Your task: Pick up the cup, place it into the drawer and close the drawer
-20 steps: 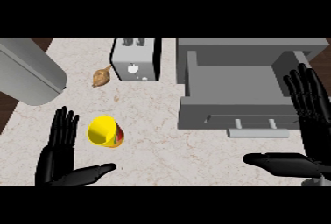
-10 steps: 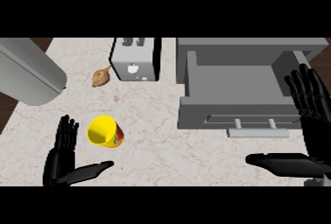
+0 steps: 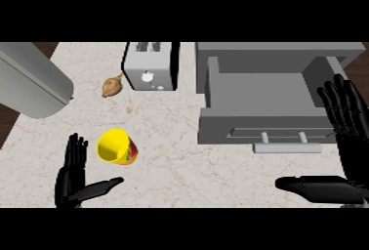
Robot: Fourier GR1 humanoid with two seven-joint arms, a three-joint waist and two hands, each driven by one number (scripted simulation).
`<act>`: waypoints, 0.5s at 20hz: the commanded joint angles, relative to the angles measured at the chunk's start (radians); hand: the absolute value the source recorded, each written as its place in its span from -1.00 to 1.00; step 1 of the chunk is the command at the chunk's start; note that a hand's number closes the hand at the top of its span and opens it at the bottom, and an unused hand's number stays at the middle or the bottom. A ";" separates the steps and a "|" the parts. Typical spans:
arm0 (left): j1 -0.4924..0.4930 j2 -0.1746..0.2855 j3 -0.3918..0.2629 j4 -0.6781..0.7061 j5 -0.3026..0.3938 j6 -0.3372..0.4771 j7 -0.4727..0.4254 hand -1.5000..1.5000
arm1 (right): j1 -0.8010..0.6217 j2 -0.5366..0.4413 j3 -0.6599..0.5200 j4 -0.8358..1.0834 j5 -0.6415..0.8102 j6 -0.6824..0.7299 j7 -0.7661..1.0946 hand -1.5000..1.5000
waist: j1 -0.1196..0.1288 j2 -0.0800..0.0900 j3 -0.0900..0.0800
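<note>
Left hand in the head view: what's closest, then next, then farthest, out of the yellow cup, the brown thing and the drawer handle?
1. Yellow cup, just right of the left hand.
2. Brown thing, up the counter, left of the toaster.
3. Drawer handle, across on the right.

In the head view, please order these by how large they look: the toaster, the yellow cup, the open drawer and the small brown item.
1. open drawer
2. toaster
3. yellow cup, which lies nearer the camera, so it may look larger than it is
4. small brown item
</note>
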 commanded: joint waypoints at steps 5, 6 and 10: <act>-0.196 0.037 0.065 0.372 0.005 -0.036 -0.203 -1.00 | 0.017 0.019 0.003 0.014 0.020 0.006 -0.039 -1.00 | -0.002 0.000 0.000; -0.212 0.076 0.093 0.471 0.007 -0.085 -0.283 -1.00 | -0.040 0.012 0.002 0.011 0.018 -0.006 0.017 -1.00 | -0.003 0.001 0.000; -0.238 0.051 0.074 0.569 -0.020 -0.067 -0.369 -1.00 | -0.078 -0.003 -0.028 0.087 0.004 0.014 -0.014 -1.00 | -0.002 0.001 0.000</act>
